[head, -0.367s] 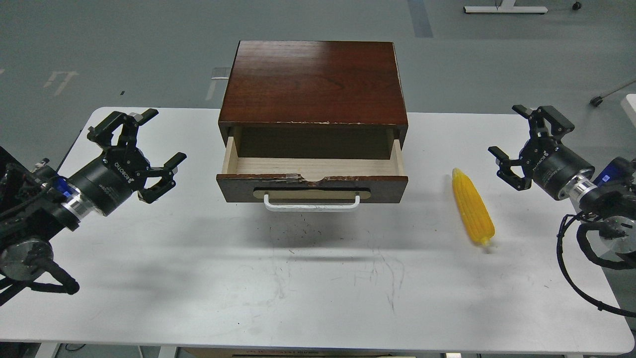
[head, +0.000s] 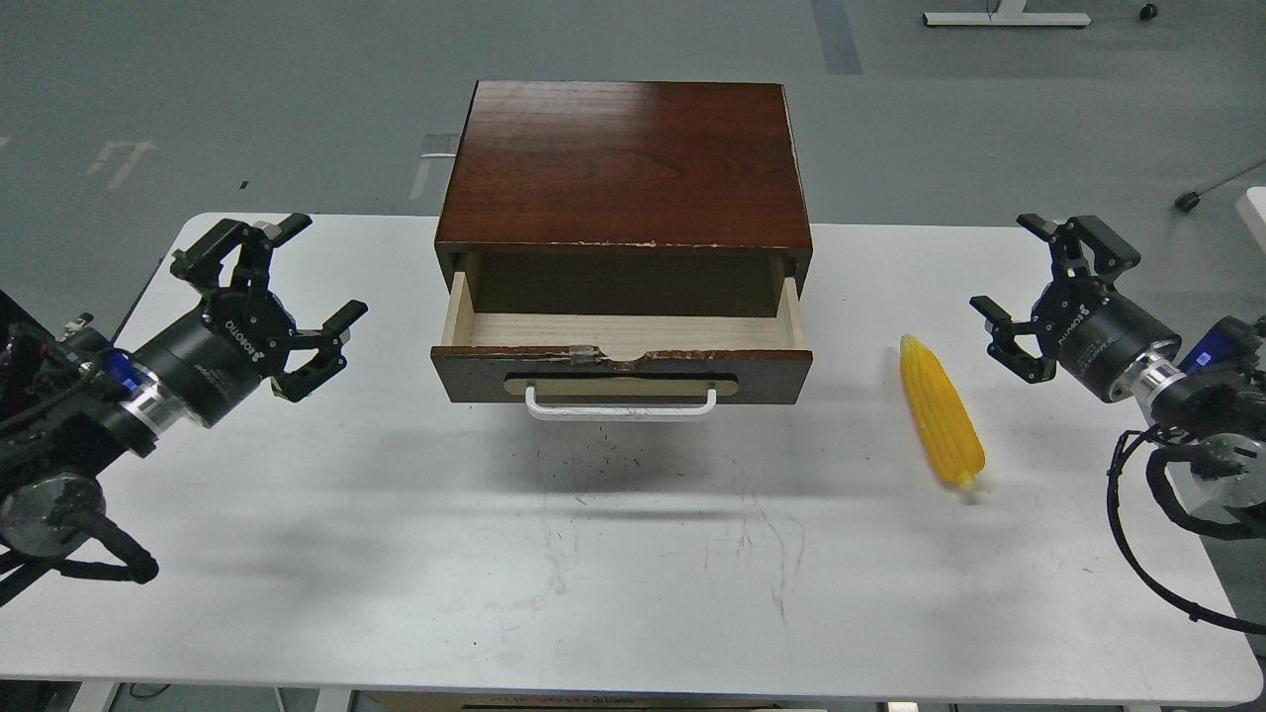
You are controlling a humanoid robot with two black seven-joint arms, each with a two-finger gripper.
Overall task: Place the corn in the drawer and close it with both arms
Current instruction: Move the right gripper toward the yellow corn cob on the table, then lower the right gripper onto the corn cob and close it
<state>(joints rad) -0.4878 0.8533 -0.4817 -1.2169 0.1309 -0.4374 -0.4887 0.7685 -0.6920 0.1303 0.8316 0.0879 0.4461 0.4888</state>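
Note:
The yellow corn (head: 941, 412) lies on the white table to the right of the drawer, its pointed end away from me. The drawer (head: 621, 374) stands pulled open from a dark reddish-brown cabinet (head: 623, 163). Its pale wood inside shows bare, and its white bar handle faces me. My left gripper (head: 287, 287) is open and empty above the table, left of the drawer. My right gripper (head: 1034, 287) is open and empty, just right of and beyond the corn's point, apart from it.
The white table (head: 593, 554) spreads in front of the drawer, with scuff marks near its middle. Grey floor lies behind the cabinet. Black cables loop beside my right arm (head: 1177, 494) near the table's right edge.

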